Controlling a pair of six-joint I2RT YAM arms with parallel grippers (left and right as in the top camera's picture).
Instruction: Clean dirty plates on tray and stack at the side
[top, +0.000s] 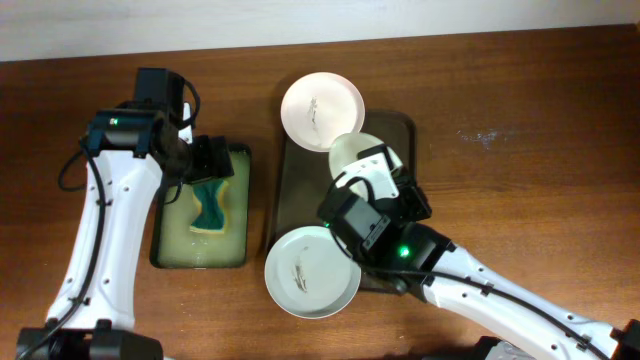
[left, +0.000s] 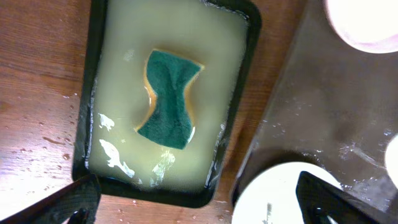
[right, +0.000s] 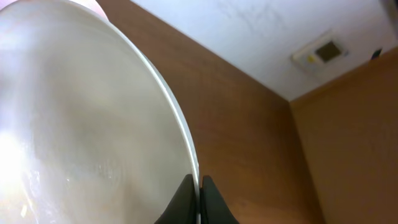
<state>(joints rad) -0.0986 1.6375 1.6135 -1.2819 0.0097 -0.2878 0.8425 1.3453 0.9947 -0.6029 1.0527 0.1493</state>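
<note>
Right hand (right: 199, 182) on tilted plate (right: 87, 124) rim

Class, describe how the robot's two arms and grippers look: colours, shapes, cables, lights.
The left arm and right arm have long white links, boxy black joints and a small green light each. Black cables loop along the left one. The gripper fingers are black.

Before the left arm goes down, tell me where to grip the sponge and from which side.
Take the sponge at its narrow waist, straight down from above. It lies flat, teal side up, in the liquid of the small black tray, so only the top approach looks free. The open left gripper hangs above it, and its fingers seem set to close across that waist.
</note>
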